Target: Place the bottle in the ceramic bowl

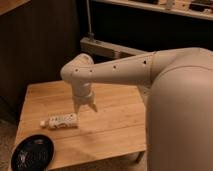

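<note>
Bottle (pixel 61 121) lies ungrasped on desk (pixel 117 125); hand (pixel 85 108) hangs well above desk, spread and empty; ceramic bowl (pixel 19 144) nearby, unfilled.

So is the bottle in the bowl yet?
Not yet. Nothing is done: the bottle lies on its side on the table, outside the black bowl. The tool hangs open beside the bottle, holding nothing. Left: grab it, carry it, drop it in the bowl.
</note>
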